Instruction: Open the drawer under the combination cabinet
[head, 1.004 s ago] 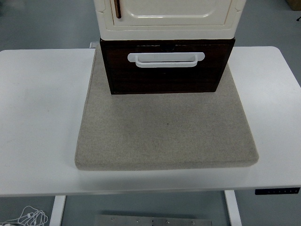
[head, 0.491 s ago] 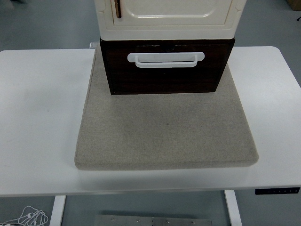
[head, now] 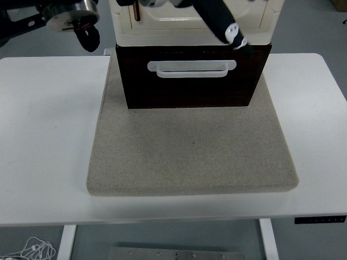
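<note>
The drawer (head: 190, 81) sat shut just below the hand (head: 227, 30). It looked stiff and boxy — best hooked by its white handle (head: 191, 69). The hand's grip was perhaps empty; I cannot tell.

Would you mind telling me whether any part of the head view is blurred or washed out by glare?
Head view: the mat, drawer and white handle are sharp under even, soft light; the robot arm parts at the top edge, one at upper left and one crossing the cream cabinet, look motion-smeared; the white table is bright but shows no hard glare.
</note>
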`<action>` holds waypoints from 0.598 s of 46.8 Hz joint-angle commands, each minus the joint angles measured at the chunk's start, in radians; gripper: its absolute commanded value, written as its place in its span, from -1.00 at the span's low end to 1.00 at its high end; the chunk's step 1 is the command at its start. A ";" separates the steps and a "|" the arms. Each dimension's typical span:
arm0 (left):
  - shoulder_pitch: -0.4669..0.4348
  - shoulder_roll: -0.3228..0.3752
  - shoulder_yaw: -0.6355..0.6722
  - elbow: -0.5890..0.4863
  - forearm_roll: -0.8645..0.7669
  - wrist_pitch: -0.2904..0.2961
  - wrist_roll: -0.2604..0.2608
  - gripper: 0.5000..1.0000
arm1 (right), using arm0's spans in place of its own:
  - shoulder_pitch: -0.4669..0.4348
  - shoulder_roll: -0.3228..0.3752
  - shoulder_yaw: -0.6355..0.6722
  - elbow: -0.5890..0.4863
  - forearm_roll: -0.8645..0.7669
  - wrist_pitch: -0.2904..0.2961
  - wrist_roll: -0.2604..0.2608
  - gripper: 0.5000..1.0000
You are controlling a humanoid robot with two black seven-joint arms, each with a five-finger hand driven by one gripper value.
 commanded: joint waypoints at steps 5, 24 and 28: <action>-0.093 0.000 0.145 -0.012 0.001 -0.060 0.006 1.00 | 0.000 0.000 -0.002 0.000 0.000 0.000 0.000 0.70; -0.234 -0.030 0.392 0.013 -0.013 -0.141 0.042 1.00 | 0.000 0.000 0.000 0.000 0.000 0.000 0.000 0.70; -0.220 -0.037 0.390 0.031 -0.016 -0.138 0.104 1.00 | 0.000 0.000 0.000 0.000 0.000 0.001 0.000 0.70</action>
